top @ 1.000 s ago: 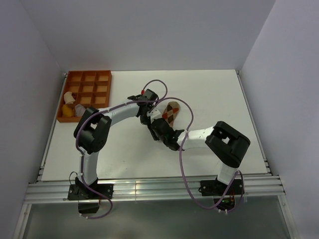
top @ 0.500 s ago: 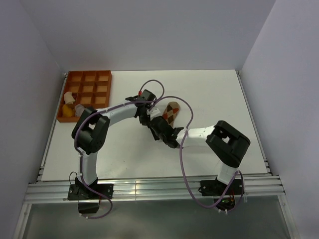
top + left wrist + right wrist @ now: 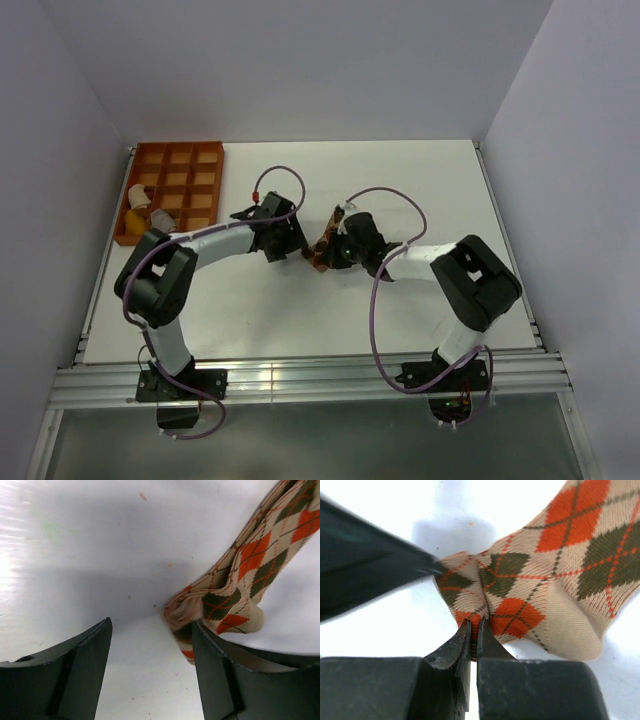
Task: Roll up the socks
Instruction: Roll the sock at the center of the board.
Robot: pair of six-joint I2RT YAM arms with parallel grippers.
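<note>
One sock in play: the argyle sock [image 3: 560, 565] lies in the middle of the table [image 3: 430, 180]. Its length runs up and to the right, away from the right gripper [image 3: 472, 625], whose jaws are clenched on the bunched end. The left gripper [image 3: 151, 626] is released, jaws wide, with that bunched end just beside one finger, not between them. I'd say the right arm is the one placed to roll along the length. Overhead the sock is mostly hidden, so I can't tell how much is rolled.

free: table [image 3: 440, 190] far right | obstacles: tray [image 3: 180, 146] far left, left claw [image 3: 151, 625] beside sock [image 3: 560, 570]
</note>
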